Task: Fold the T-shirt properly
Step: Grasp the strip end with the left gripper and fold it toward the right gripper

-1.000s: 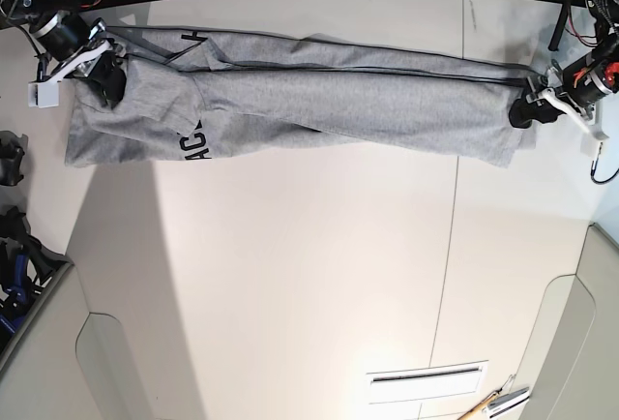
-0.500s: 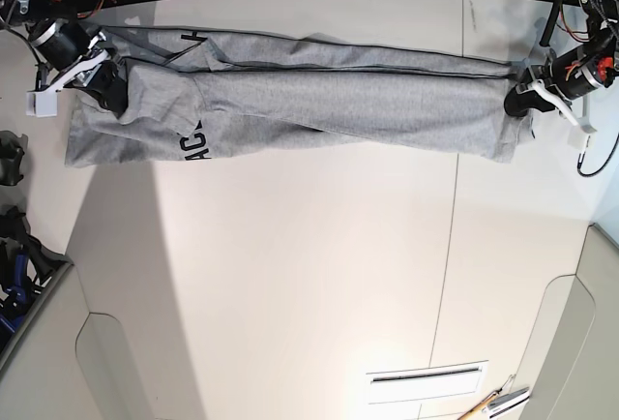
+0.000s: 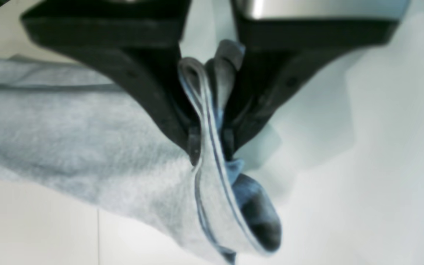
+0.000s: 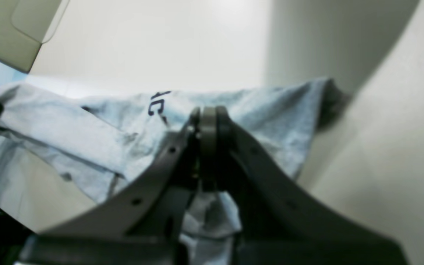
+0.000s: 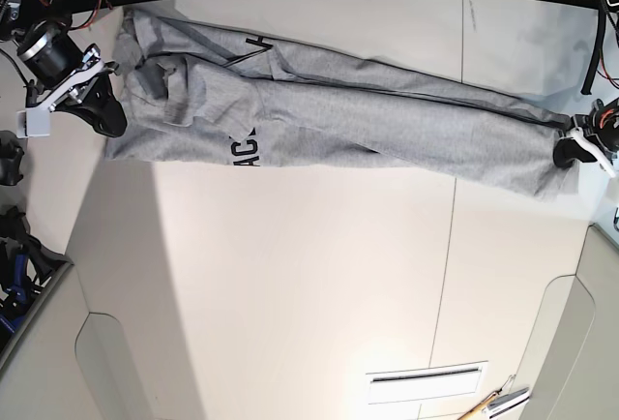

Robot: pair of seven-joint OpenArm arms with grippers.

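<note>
Fabric sits pinched between the left gripper's jaws only. In the left wrist view we see the left gripper [image 3: 209, 147] clamped on a bunched, hemmed edge of the T-shirt [image 3: 87, 154], with several layers of grey cloth rising between its black fingers [image 3: 153, 95] and a fold hanging below the tips. In the right wrist view the right gripper [image 4: 208, 121] has its fingertips pressed together on nothing, above the T-shirt [image 4: 256, 121], whose black lettering shows just beyond the tips.

In the base view we find the left gripper [image 5: 571, 149] at the right edge and the right gripper [image 5: 104, 115] at the left edge, well apart, with the T-shirt [image 5: 368, 115] lying between them as a long, narrow, folded band across the far part of the white table [image 5: 290, 285]. The band runs slightly downward from left to right. Partial black capitals [image 5: 244, 149] show on its near edge toward the left. A white slotted plate [image 5: 426, 381] lies at the near side of the table.
</note>
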